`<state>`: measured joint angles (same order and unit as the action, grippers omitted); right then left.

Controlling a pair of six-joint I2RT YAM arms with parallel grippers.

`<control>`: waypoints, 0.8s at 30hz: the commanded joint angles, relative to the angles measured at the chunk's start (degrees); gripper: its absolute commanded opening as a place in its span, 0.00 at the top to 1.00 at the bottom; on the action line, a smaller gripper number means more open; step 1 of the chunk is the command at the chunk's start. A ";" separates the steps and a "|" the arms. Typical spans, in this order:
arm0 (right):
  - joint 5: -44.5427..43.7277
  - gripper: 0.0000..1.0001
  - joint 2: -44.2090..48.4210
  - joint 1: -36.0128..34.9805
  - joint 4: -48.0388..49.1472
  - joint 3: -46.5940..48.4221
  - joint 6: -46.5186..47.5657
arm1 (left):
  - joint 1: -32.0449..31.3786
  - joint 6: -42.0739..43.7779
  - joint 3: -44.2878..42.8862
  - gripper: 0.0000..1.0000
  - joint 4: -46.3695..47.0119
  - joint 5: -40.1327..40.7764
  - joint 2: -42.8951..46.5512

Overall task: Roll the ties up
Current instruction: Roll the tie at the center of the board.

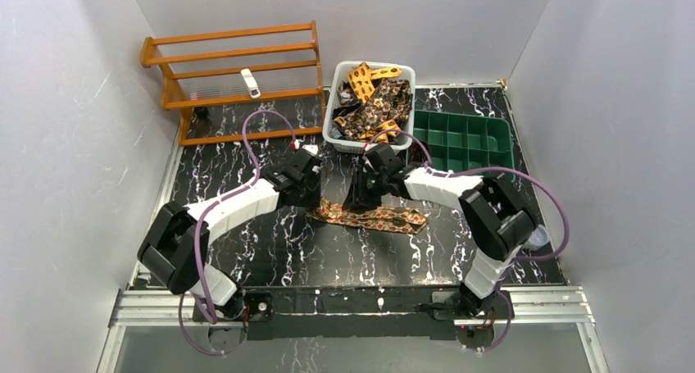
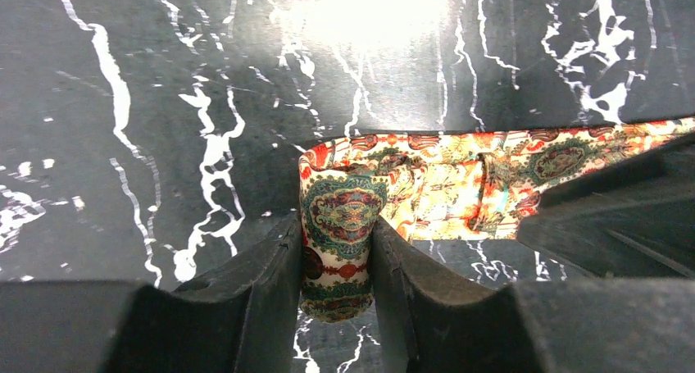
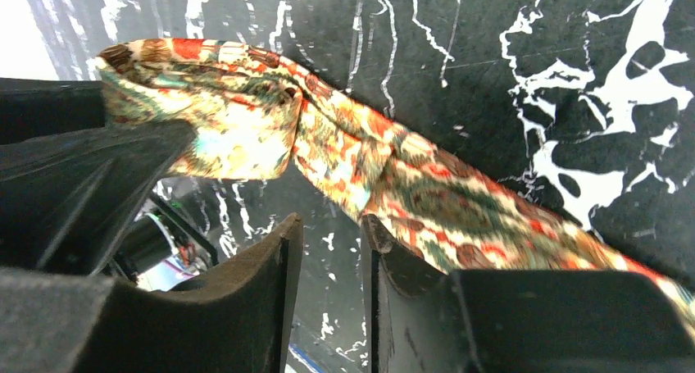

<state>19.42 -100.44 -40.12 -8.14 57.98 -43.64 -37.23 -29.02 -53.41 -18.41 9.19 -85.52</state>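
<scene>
One patterned tie (image 1: pixel 373 217) in red-orange, cream and green lies across the black marble table between the two arms. In the left wrist view its folded end (image 2: pixel 342 225) stands between the fingers of my left gripper (image 2: pixel 336 224), which is shut on it. My left gripper (image 1: pixel 315 194) is at the tie's left end. My right gripper (image 1: pixel 361 201) hovers just right of it. In the right wrist view the tie (image 3: pixel 426 193) runs behind the right finger, and my right gripper (image 3: pixel 329 225) is open with only table between its fingers.
A white bin (image 1: pixel 332 131) holding several more ties (image 1: pixel 373 102) stands at the back centre. A green compartment tray (image 1: pixel 463 139) sits to its right and a wooden rack (image 1: pixel 233 70) at the back left. Purple cables loop over both arms.
</scene>
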 commanded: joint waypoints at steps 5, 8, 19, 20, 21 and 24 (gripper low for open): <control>-6.33 0.58 11.35 2.96 3.53 -6.43 -6.88 | -6.80 1.04 -5.28 0.68 -9.09 20.43 1.23; -8.24 0.57 14.84 4.73 4.08 -9.15 -7.56 | -9.05 0.64 -6.42 0.68 -10.57 24.53 -0.35; -11.17 0.54 21.97 9.32 4.44 -15.21 -8.75 | -17.56 -0.92 -12.50 0.66 -15.80 38.00 -10.49; -11.27 0.54 22.22 9.46 4.34 -15.44 -8.75 | -18.03 -1.29 -13.12 0.66 -16.37 38.87 -11.40; -11.44 0.54 22.41 9.63 4.21 -15.70 -8.82 | -18.43 -1.73 -13.78 0.66 -16.97 39.59 -12.29; -12.00 0.54 23.12 9.87 4.31 -16.75 -9.11 | -20.07 -3.16 -15.57 0.66 -17.89 40.46 -14.46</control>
<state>9.02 -79.35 -30.72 -5.26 42.50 -51.94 -55.57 -29.26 -65.80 -32.62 43.64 -98.78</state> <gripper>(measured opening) 0.460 0.337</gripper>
